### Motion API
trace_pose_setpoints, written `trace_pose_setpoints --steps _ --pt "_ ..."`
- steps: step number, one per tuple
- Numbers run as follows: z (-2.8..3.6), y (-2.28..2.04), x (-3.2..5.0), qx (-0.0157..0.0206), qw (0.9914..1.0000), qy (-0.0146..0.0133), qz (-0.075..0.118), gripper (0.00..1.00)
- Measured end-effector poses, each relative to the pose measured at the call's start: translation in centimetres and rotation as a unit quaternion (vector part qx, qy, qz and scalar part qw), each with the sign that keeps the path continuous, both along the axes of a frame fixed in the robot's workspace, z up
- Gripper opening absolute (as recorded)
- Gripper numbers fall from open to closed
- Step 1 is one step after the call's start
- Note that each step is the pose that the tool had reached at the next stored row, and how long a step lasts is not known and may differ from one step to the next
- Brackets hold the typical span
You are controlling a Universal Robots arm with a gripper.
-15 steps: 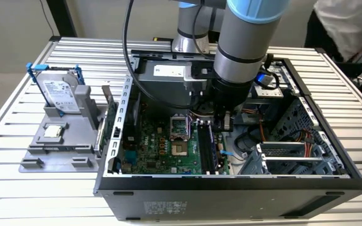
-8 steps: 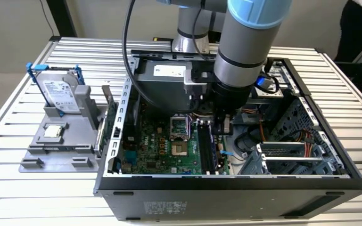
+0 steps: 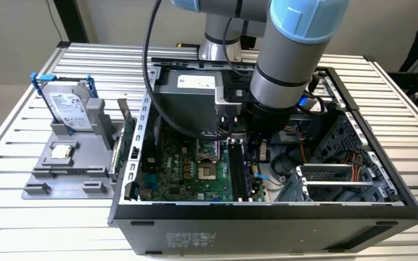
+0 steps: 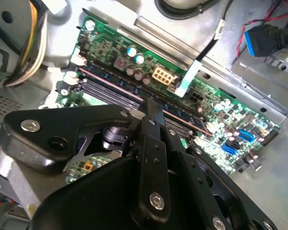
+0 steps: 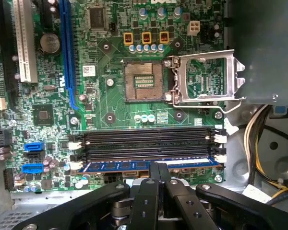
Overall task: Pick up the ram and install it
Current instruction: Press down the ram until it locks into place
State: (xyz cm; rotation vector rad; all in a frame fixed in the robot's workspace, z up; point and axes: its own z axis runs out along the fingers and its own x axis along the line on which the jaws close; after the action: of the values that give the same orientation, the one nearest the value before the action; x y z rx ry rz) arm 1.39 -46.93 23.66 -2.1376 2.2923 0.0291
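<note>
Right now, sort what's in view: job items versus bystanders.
Job:
- ram, blue stick lying in the outermost memory slot
- claw, shut on the ram's middle
- motherboard

Lying about:
- hard drive upright in grey holder
- empty processor socket

Arm: grey tube with a blue joint cap, reaching steeply down in the exterior view.
Wrist: black, pointing straight down.
Tool (image 5: 158, 168): black fingers (image 4: 152, 115) pressed together at the tips in both wrist views.
</note>
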Motion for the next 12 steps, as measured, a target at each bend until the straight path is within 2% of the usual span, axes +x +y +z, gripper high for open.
trace_pose_setpoints --steps 12 --pt "-2.06 -0.17 0.29 -0.0014 1.0 0.0006 0.0 0.0"
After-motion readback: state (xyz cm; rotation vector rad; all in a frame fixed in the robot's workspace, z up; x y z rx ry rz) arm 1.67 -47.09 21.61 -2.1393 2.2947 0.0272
